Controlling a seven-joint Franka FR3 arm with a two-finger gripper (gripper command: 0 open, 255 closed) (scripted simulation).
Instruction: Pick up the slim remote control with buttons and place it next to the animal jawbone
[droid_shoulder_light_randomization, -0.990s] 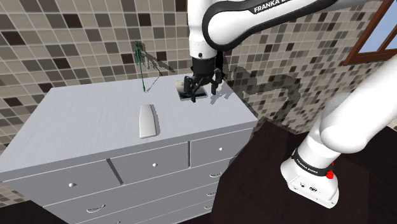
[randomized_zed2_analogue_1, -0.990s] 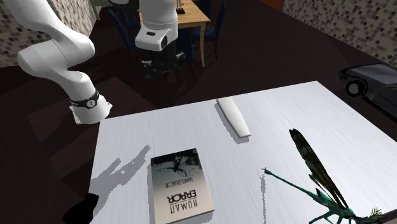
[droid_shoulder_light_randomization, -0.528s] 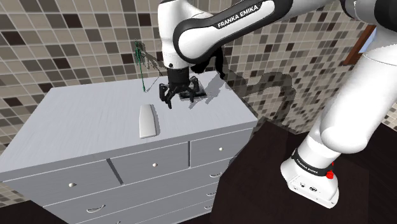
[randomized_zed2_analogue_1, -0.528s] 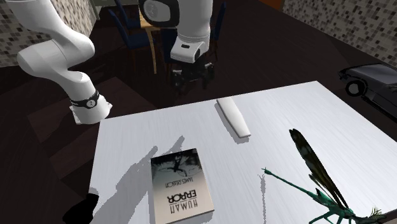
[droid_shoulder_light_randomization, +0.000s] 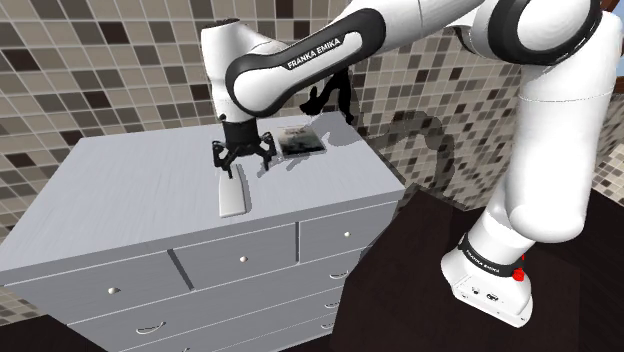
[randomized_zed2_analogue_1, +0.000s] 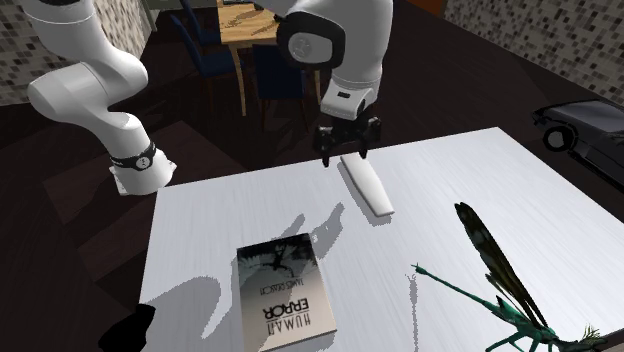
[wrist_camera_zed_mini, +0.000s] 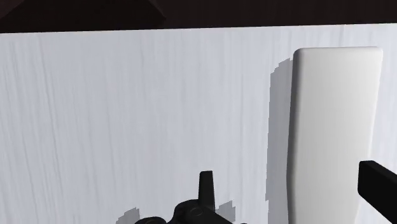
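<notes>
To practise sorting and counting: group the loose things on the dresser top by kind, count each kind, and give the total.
Remote: 1
Book: 1
Green insect figure: 1
Animal jawbone: 1
Total: 4

A grey-white dresser (droid_shoulder_light_randomization: 130, 190) stands against a brown mosaic-tiled wall (droid_shoulder_light_randomization: 100, 70), with 3 knobbed drawers (droid_shoulder_light_randomization: 240, 258) in its top row and handled ones below. A book (randomized_zed2_analogue_1: 282, 295) with a black-and-white cover reading "HUMAN ERROR" lies flat on the top, near the wall. Beyond the dresser, on a dark floor (randomized_zed2_analogue_1: 420, 70), stand a wooden table (randomized_zed2_analogue_1: 262, 22) and blue chairs (randomized_zed2_analogue_1: 205, 35).
</notes>
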